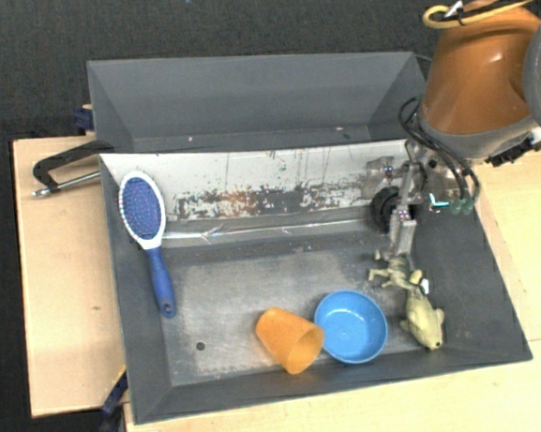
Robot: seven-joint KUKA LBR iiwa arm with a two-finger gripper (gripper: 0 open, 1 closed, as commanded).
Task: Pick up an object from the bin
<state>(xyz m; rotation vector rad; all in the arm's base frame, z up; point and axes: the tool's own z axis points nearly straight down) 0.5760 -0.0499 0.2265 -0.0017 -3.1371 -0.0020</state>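
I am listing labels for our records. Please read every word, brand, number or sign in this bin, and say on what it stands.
None readable. The blue plastic hairbrush, orange plastic cup, round blue bowl and yellowish toy animal carry no print.
The dark marks on the bin's pale back wall look like wear, not letters.

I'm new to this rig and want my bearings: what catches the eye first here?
The blue bowl and the orange cup on its side stand out, together at the front of the bin. A blue brush lies along the left wall. At right, the gripper is next to a yellowish toy.
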